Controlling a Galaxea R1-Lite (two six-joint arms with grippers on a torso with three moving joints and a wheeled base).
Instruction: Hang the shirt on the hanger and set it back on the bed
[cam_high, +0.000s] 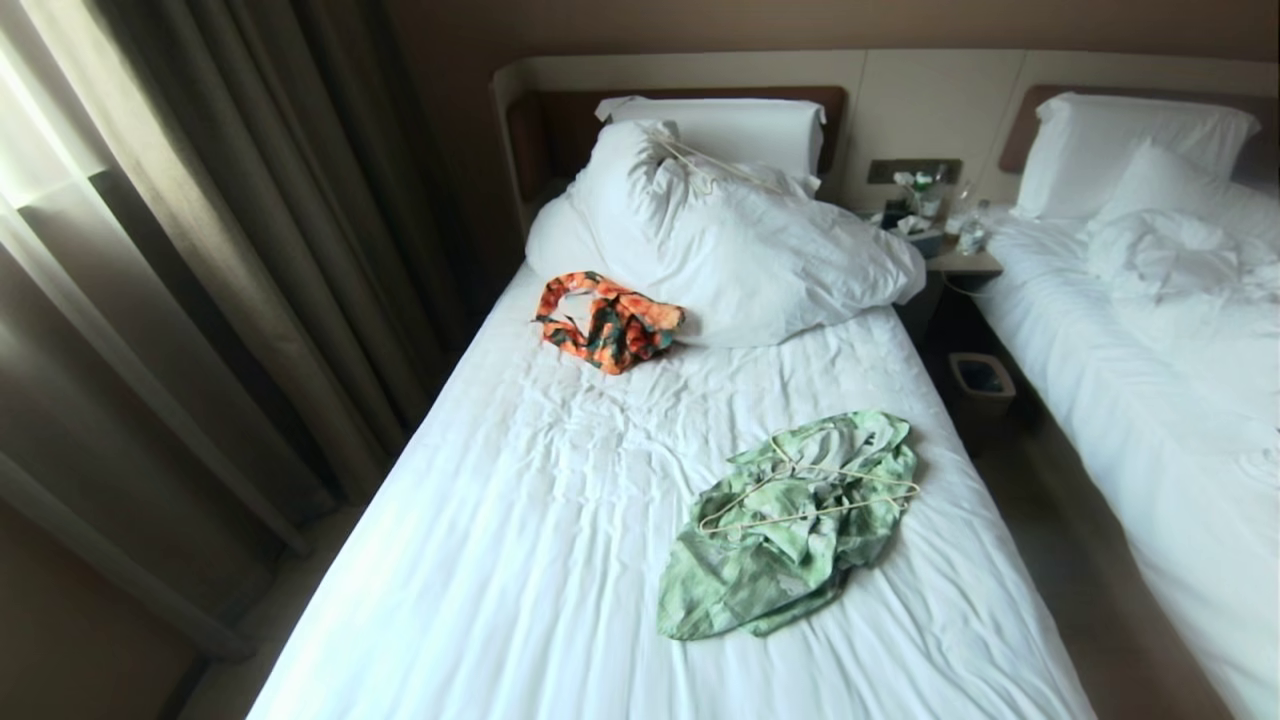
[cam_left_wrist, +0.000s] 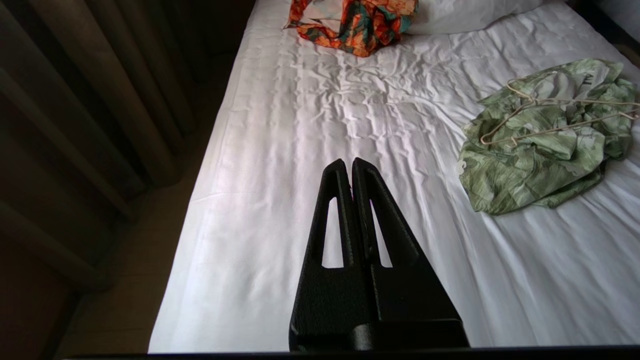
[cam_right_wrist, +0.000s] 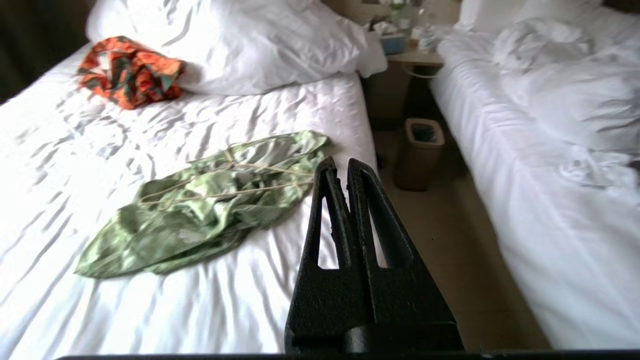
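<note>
Two beds: the near bed and a second bed alongside. Two garments lie here, one green shirt and one orange patterned garment. Two hangers: a cream hanger on the shirt, another hanger on the pillows; one bin.

The shirt lay crumpled on the bed toward its right edge, the hanger on top of it, a second garment sat farther up against the pillows, and a bin stood on the floor between the two beds.
</note>
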